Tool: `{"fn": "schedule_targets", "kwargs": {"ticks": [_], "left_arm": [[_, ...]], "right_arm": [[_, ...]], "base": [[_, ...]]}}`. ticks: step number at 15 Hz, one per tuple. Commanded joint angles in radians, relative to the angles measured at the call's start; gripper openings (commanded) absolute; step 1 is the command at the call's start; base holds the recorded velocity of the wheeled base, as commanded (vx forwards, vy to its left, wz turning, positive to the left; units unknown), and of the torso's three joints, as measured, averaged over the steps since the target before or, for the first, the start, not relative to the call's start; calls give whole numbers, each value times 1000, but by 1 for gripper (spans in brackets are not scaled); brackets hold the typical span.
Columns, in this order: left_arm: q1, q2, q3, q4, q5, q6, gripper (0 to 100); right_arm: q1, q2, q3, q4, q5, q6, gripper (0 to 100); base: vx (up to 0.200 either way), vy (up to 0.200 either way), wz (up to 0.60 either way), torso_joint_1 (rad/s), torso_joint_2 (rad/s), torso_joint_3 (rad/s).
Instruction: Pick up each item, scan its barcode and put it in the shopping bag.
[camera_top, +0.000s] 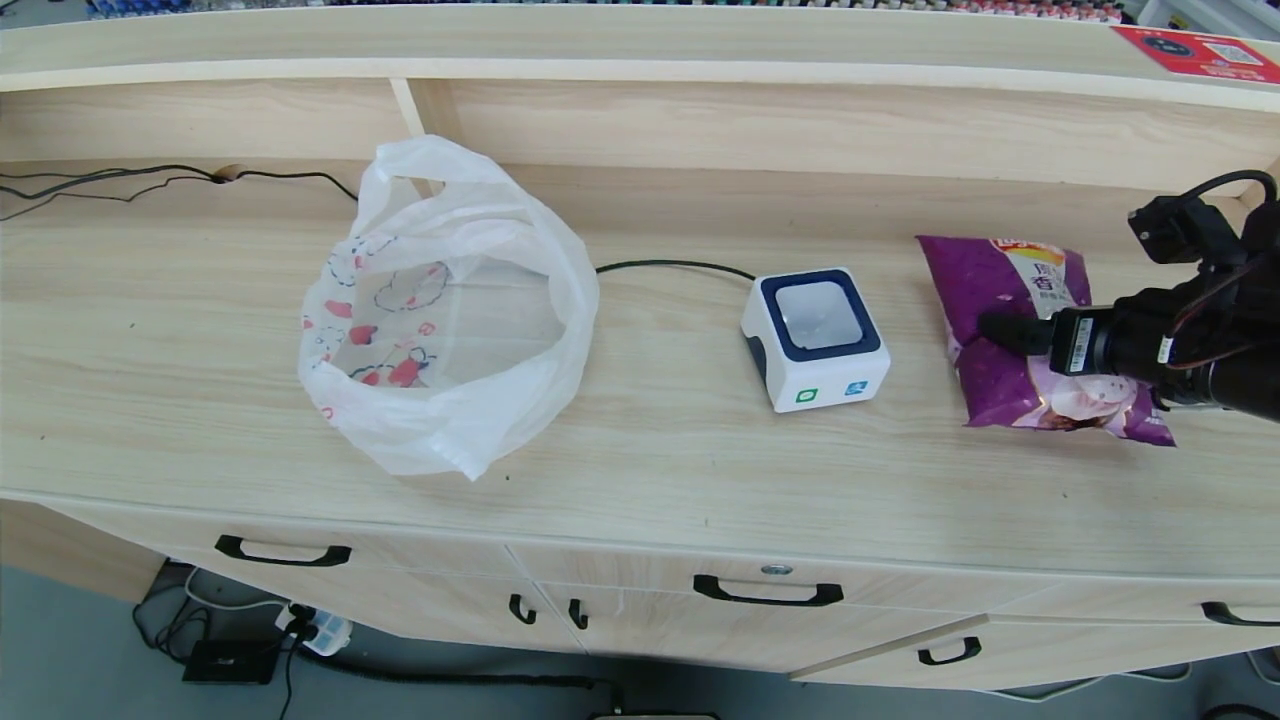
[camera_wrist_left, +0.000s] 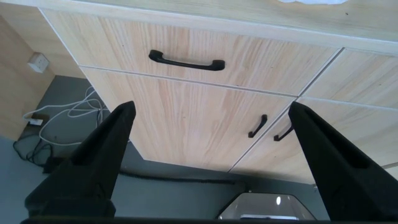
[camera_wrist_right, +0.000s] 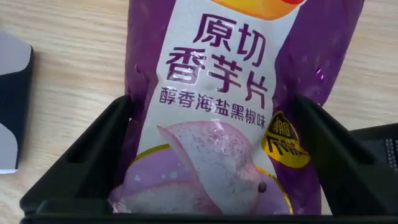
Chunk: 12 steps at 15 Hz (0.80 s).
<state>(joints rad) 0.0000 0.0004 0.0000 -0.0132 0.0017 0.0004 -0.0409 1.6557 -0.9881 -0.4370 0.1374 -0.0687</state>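
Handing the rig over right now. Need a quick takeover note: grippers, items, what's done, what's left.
Left gripper: open, empty, low in front of the drawers.
Right gripper: open, fingers straddling the purple chip bag, which lies flat on the counter, right of the scanner.
Shopping bag: open, left of the scanner, nothing inside.
Done: nothing bagged.
Left: close on the chip bag, lift, scan, drop it in the shopping bag.

Pale matt wood-grain tabletop (camera_top: 650, 480), thin translucent crinkled plastic bag (camera_top: 445, 300), glossy purple foil snack packet (camera_top: 1030, 330), smooth white plastic scanner (camera_top: 815, 340) with shiny window, matt black drawer handles (camera_top: 283, 553)
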Motion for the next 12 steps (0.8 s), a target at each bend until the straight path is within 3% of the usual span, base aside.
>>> {"fn": "schedule_targets", "kwargs": {"ticks": [1, 4, 5, 12], "left_arm": [[0, 0, 0, -1, 0, 0, 100], [0, 0, 0, -1, 1, 1, 100], [0, 0, 0, -1, 1, 1, 100], [0, 0, 0, -19, 3, 0, 100]], "right_arm": [[-2, 13, -1, 1, -1, 0, 100], [-2, 15, -12, 0, -1, -2, 100], [-2, 15, -11, 0, -1, -2, 0], [3, 6, 12, -78, -1, 0, 0]], "base": [[0, 0, 0, 0, 0, 0], [0, 0, 0, 0, 0, 0], [0, 0, 0, 0, 0, 0], [0, 0, 0, 0, 0, 0]]}}
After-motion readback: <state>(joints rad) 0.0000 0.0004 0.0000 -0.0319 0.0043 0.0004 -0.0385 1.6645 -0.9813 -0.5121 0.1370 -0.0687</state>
